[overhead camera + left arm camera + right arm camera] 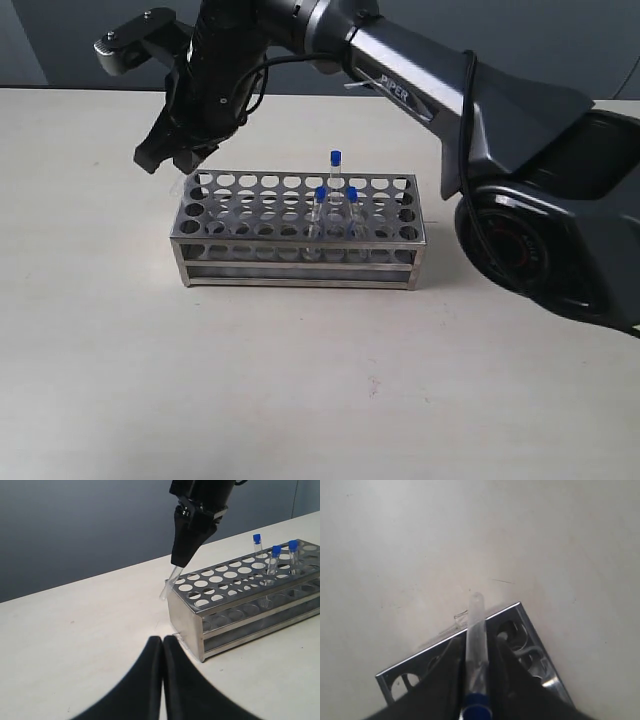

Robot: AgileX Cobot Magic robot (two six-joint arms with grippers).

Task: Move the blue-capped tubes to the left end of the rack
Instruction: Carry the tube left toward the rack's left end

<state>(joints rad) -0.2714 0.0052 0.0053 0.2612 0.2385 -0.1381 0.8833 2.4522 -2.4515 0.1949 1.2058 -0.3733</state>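
The silver rack (300,265) stands mid-table. Three blue-capped tubes (336,158) stand upright in holes right of its middle, and the left wrist view shows them too (276,550). My right gripper (170,160) reaches across to the rack's left end, shut on a fourth blue-capped tube (475,630). That tube hangs tilted, and its clear lower end (169,584) sits just outside the rack's far left corner (512,611). My left gripper (162,641) is well above the table near the rack's left end (185,615), shut and holding nothing. It does not show in the exterior view.
The right arm's dark links (470,100) and its base (540,240) fill the space behind and to the right of the rack. A pale tabletop (200,380) spreads around the rack. A dark wall (75,530) lies beyond the table's far edge.
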